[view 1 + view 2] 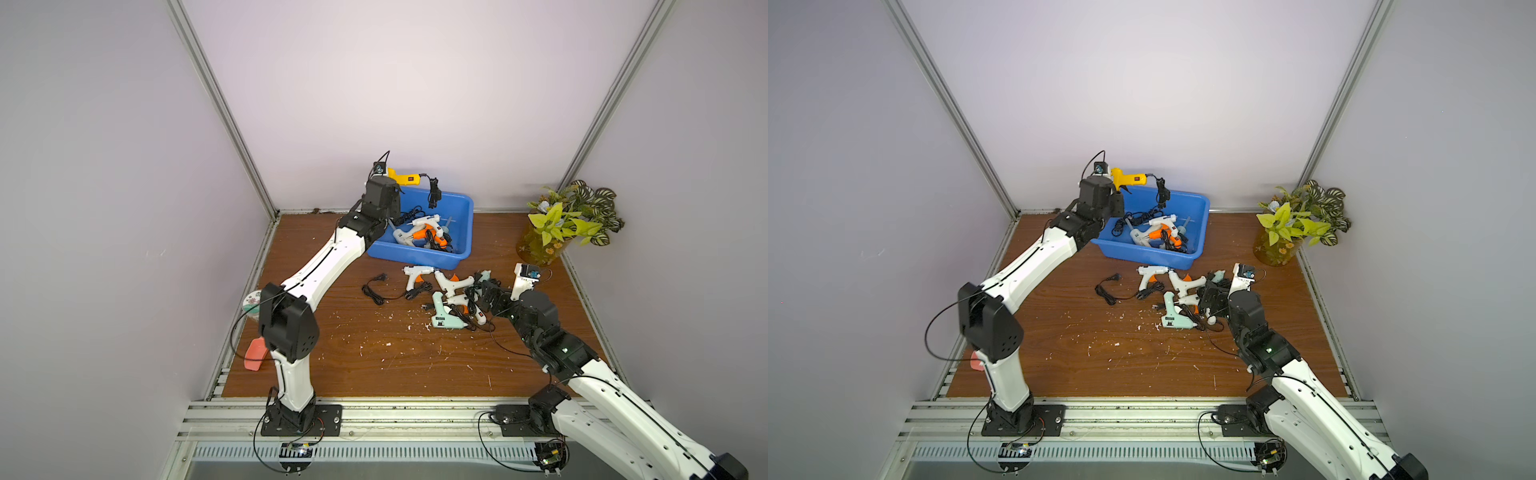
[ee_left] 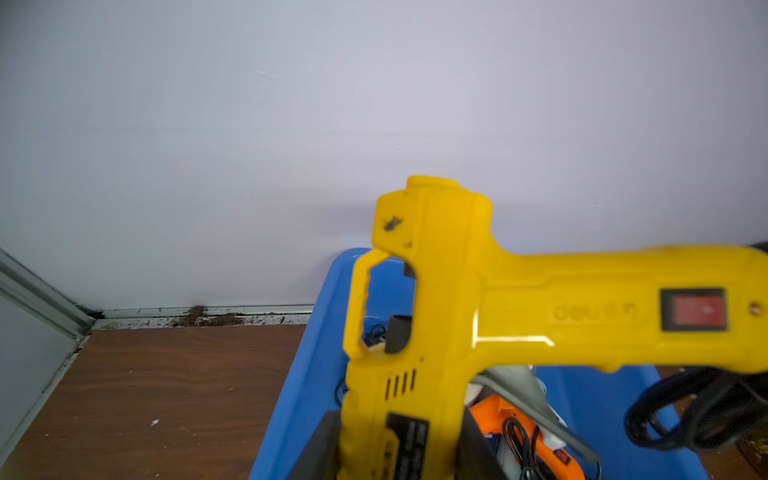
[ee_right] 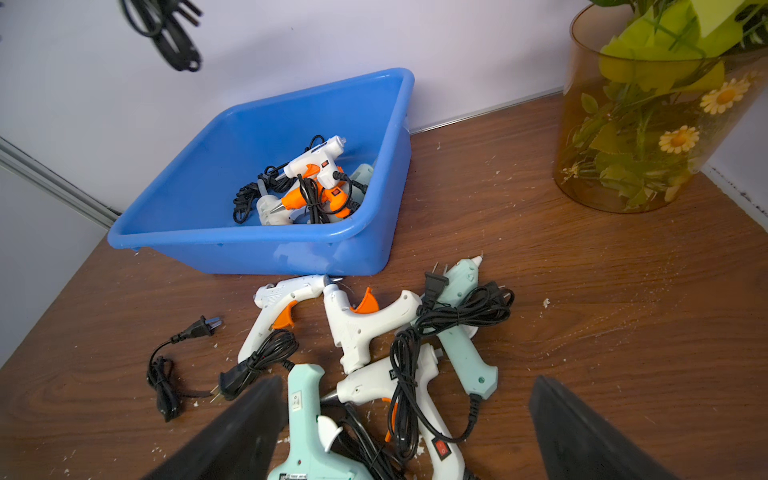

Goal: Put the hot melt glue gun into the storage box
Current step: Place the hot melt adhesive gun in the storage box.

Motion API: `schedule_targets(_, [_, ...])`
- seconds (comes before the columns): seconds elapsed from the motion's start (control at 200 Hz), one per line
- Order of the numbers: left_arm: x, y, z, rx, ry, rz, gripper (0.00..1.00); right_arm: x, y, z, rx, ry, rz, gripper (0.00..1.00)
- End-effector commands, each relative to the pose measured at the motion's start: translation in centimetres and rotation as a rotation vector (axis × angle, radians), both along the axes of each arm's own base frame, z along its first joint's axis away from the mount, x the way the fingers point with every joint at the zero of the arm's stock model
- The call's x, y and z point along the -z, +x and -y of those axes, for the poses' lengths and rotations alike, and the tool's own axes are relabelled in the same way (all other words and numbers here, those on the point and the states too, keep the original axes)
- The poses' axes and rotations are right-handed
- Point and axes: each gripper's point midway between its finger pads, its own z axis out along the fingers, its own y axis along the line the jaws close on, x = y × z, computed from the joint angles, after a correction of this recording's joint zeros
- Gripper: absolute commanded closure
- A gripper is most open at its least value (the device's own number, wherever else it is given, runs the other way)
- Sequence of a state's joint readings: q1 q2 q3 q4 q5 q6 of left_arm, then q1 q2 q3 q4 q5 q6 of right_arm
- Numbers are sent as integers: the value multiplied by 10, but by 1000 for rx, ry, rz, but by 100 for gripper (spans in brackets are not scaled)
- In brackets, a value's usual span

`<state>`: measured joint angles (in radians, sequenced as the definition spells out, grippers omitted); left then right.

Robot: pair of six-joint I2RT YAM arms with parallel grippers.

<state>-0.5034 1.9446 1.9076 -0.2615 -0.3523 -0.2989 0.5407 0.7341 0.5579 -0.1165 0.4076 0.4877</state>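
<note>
Wood-grain tabletop [image 1: 374,357] w/ pale walls all round, little white crumbs everywhere. Left end effector [image 2: 397,436] is pinched on the barrel of the yellow hot melt glue gun [image 1: 405,178], holding it up in the air above the back-left corner of the blue storage box [image 1: 417,257]. The handle sticks out sideways and its bundled black cord [image 1: 433,194] dangles over the box, so the gun's not in yet. Box already has a few guns inside, white + orange at least. Right end effector [image 3: 407,382] is spread wide, gripping nothing, low over a pile of 5 guns [image 3: 365,328] on the tabletop just in front of the box: 3 white, 2 mint, cords tangled. Amber plant vase [image 1: 536,247] sits in the back-right corner, well apart from the box.
</note>
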Motion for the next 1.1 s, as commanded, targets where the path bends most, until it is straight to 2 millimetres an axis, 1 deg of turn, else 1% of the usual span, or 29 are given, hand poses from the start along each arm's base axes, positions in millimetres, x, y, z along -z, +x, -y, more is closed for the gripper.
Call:
schedule_targets(0.0, [6,20,11,2,-34,-36,100,-6,2,2,17,27,24,1])
schedule_targets(0.02, [5,23,14,10,-37,-36,100,-6,2,1,15,29,24,0])
schedule_targets(0.03, [9,25,16,16,-37,-41,100,-6,2,1,16,28,23,1])
schedule_targets(0.05, [9,28,20,28,-42,-41,100,-6,2,1,15,30,24,0])
schedule_targets(0.06, [13,30,23,36,-41,-46,100,-6,2,1,15,30,24,0])
schedule_targets(0.085, [15,34,28,55,-45,-48,100,-6,2,1,15,30,23,1])
schedule_targets(0.185, [29,43,47,127,-61,-54,100,-7,1,2,19,34,26,0])
schedule_targets(0.38, [62,57,64,190,-28,-64,100,-7,2,-1,12,49,26,0])
schedule_targets(0.545, [91,67,74,232,14,-86,100,-6,3,-4,1,57,15,1])
schedule_targets(0.676, [113,71,89,286,42,-111,100,-5,4,-5,-2,62,11,1])
schedule_targets(0.806, [135,73,107,323,136,-120,100,-4,5,-7,-7,63,6,0])
schedule_targets(0.961, [159,72,114,295,241,-139,99,0,6,-7,-5,59,-3,0])
schedule_targets(1.051, [172,73,109,280,296,-156,99,1,6,-7,-5,56,-4,1])
schedule_targets(1.096, [179,74,104,261,333,-164,99,1,6,-8,-5,56,-5,0])
